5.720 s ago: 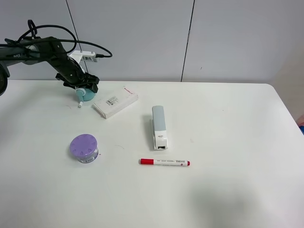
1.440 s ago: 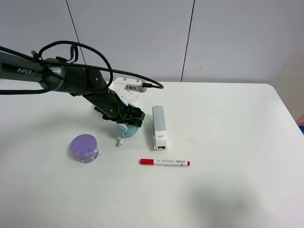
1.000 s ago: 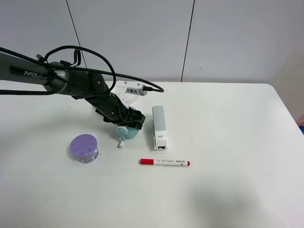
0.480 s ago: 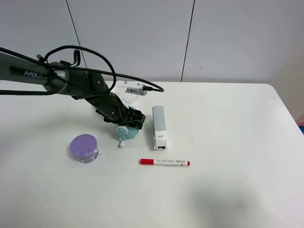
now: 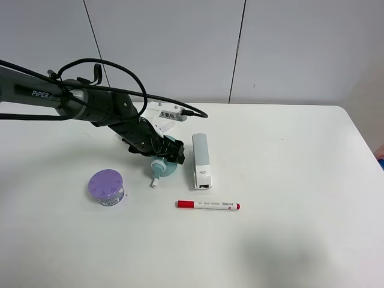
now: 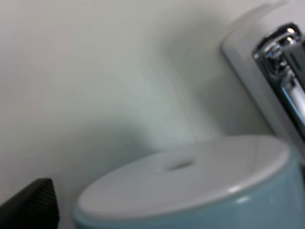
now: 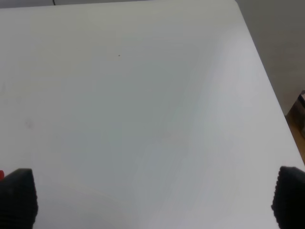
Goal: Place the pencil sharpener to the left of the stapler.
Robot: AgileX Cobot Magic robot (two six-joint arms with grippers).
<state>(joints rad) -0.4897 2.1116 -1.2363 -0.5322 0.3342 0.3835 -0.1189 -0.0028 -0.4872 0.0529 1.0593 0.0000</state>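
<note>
Counts on the table:
- 1 pencil sharpener, teal, between the jaws of the left gripper
- 1 stapler, just beside those jaws
- 1 red marker, near, off the jaw line
- 1 purple round tub, near
- 1 flat white box, mostly hidden behind the arm
- 2 grippers total; right gripper has nothing between its jaws.
</note>
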